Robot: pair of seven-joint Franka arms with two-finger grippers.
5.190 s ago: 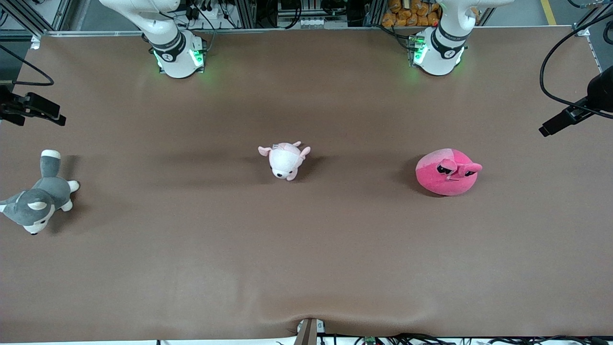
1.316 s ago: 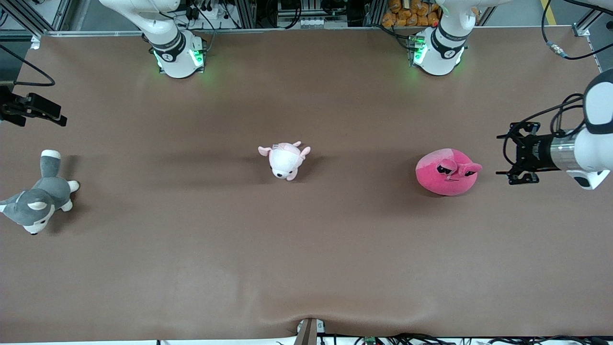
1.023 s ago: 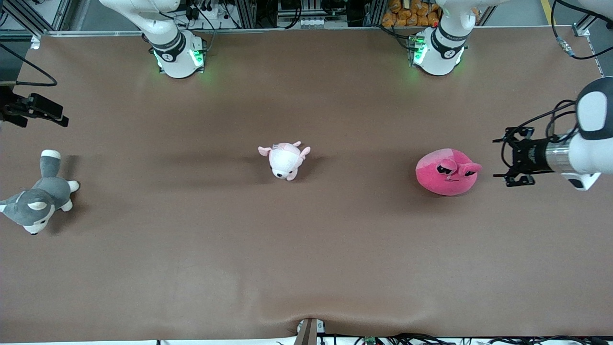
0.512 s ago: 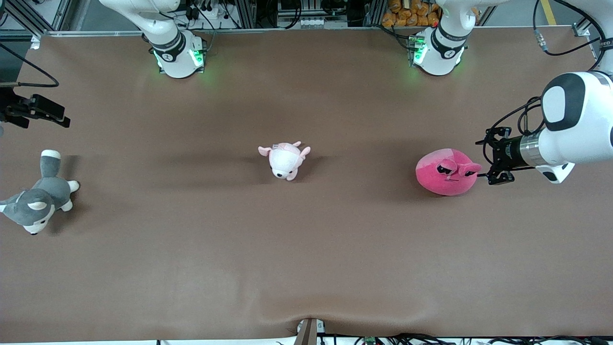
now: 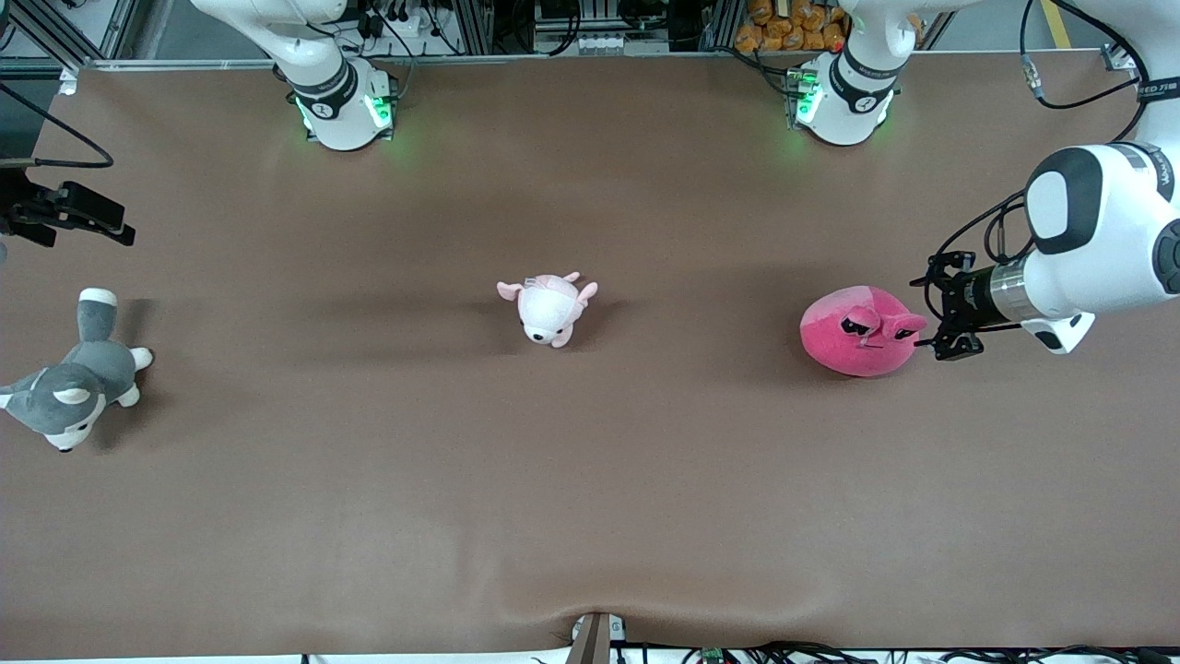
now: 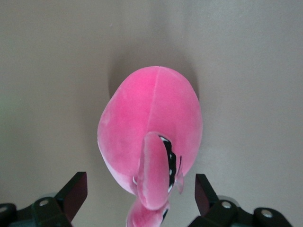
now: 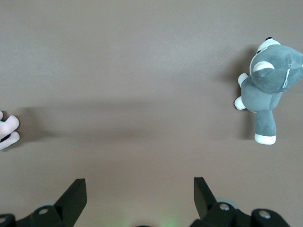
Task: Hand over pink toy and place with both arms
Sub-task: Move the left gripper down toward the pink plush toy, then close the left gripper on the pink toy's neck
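The pink toy (image 5: pixel 862 330), a round hot-pink plush with sleepy black eyes, lies on the brown table toward the left arm's end. My left gripper (image 5: pixel 929 318) is well above it, at the end where the eyes are, and open. In the left wrist view the toy (image 6: pixel 147 118) fills the middle. Its eye bumps are still below the spread fingers (image 6: pixel 75 191) of the left gripper (image 6: pixel 140 198), which touch nothing. My right gripper (image 5: pixel 115 226) waits over the right arm's end of the table, open and empty (image 7: pixel 139 198).
A small pale pink-and-white plush (image 5: pixel 548 307) lies mid-table. A grey-and-white husky plush (image 5: pixel 74 387) lies at the right arm's end, also in the right wrist view (image 7: pixel 266 90). The arm bases (image 5: pixel 346 101) stand along the table's edge farthest from the front camera.
My left gripper has come in from the left arm's end of the table, down toward the pink toy's eye end, staying open. The toys have not moved and the right arm has barely moved.
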